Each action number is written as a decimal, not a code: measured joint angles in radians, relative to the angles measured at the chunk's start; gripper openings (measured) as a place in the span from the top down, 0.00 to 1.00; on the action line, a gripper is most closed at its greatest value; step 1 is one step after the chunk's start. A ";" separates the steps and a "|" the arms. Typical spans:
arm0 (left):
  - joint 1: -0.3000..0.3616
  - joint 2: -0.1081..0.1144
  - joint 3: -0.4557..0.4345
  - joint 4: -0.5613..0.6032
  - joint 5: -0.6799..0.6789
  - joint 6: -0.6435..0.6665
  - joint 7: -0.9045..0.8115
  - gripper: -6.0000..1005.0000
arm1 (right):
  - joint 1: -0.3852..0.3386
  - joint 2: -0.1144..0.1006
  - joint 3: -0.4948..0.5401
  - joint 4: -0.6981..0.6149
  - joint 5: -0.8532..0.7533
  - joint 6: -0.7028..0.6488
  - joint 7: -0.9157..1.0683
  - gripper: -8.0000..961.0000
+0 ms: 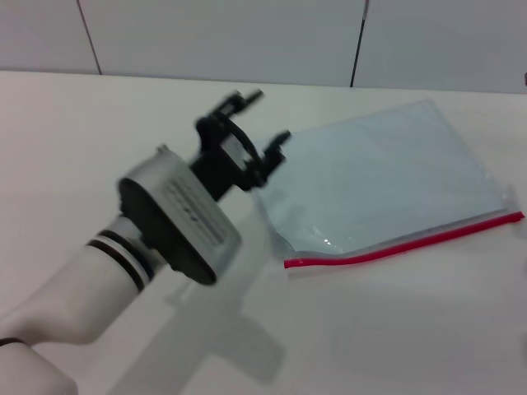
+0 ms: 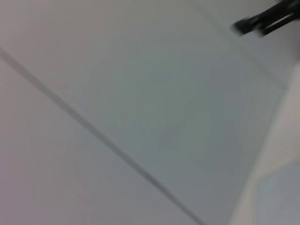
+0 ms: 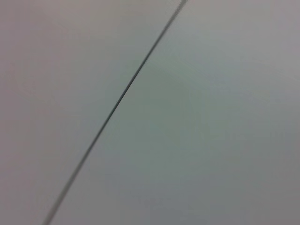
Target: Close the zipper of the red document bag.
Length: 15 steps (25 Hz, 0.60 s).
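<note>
The red document bag [image 1: 387, 173] lies flat on the white table [image 1: 395, 329], right of centre, a translucent pale blue pouch. Its zipper [image 1: 412, 243] is a thin red strip along the near long edge. My left gripper [image 1: 265, 117] hovers just beyond the bag's left end, raised and tilted toward the wall, open with nothing between its black fingers. One black fingertip [image 2: 262, 21] shows in the left wrist view against the wall. No zipper slider can be made out. The right gripper is out of view.
A pale panelled wall [image 1: 247, 33] with dark seams runs behind the table. Both wrist views show mostly that wall. My left arm's silver wrist [image 1: 177, 218] and white forearm cross the near left of the table.
</note>
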 joint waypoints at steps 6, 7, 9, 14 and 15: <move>-0.061 0.000 0.010 -0.148 -0.216 -0.260 -0.086 0.41 | 0.000 -0.005 -0.065 -0.063 -0.015 -0.089 0.383 0.17; -0.069 0.001 0.008 -0.169 -0.233 -0.290 -0.123 0.36 | 0.000 -0.005 -0.080 -0.080 -0.021 -0.101 0.430 0.17; -0.088 0.002 0.002 -0.226 -0.255 -0.362 -0.225 0.31 | 0.001 -0.005 -0.101 -0.106 -0.026 -0.111 0.496 0.16; -0.114 0.003 -0.001 -0.357 -0.290 -0.533 -0.485 0.29 | -0.005 -0.006 -0.114 -0.138 -0.027 -0.137 0.597 0.16; -0.116 0.003 -0.002 -0.374 -0.291 -0.558 -0.518 0.29 | -0.008 -0.006 -0.114 -0.138 -0.027 -0.142 0.598 0.16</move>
